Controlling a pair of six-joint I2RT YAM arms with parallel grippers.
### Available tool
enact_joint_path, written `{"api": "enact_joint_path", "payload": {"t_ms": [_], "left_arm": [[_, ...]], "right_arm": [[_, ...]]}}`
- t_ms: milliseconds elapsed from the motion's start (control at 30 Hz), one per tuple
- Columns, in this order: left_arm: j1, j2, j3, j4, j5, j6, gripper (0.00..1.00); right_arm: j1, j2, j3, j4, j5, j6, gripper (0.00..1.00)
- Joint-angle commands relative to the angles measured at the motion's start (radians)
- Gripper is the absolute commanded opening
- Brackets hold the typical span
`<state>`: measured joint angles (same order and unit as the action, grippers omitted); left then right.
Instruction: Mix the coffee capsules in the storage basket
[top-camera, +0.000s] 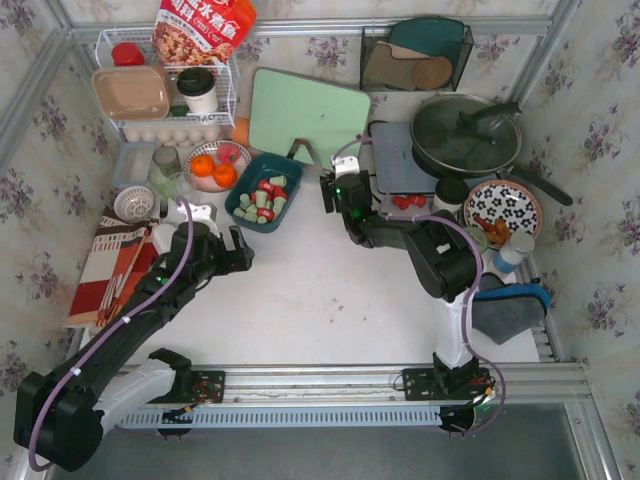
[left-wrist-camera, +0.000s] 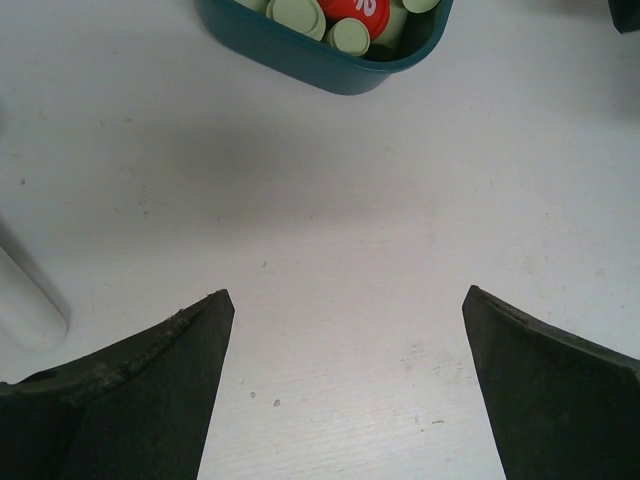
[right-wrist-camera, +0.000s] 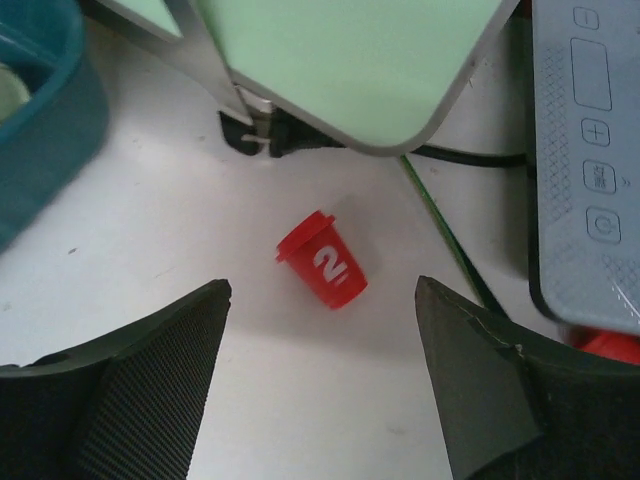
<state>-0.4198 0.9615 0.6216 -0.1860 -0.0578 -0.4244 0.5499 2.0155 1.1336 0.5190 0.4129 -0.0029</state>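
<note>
The left jaws are held wide apart and empty over the bare surface (left-wrist-camera: 330, 200), short of the near wall of the storage basket (left-wrist-camera: 330, 70). In the basket, red and pale green coffee capsules (top-camera: 264, 195) lie jumbled together, so the mixing is judged to be partly done. To the right of the basket, 1 red capsule (right-wrist-camera: 322, 262) marked 2 lies on its side on the surface, near the foot of the pale green cutting board (right-wrist-camera: 350, 60). It is bracketed by the right jaws, which are spread and touch nothing. Further right, more red pieces (top-camera: 404, 201), probably capsules, are seen beside the induction cooker (right-wrist-camera: 590, 150). These are judged not yet added to the basket.
</note>
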Motion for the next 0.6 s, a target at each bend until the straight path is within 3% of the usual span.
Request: {"api": "enact_joint_path", "payload": {"t_ms": [0, 200, 567], "left_arm": [[0.0, -0.014, 0.008, -0.005, 0.014, -0.013, 0.99], [0.0, -0.018, 0.007, -0.004, 0.015, -0.014, 0.99], [0.0, 0.0, 0.009, -0.002, 0.012, -0.013, 0.99]], "right_arm": [[-0.054, 0.067, 0.103, -0.107, -0.087, -0.011, 0.82], [-0.096, 0.141, 0.223, -0.219, -0.172, -0.007, 0.82], [-0.109, 0.233, 0.382, -0.4, -0.333, -0.016, 0.67]]}}
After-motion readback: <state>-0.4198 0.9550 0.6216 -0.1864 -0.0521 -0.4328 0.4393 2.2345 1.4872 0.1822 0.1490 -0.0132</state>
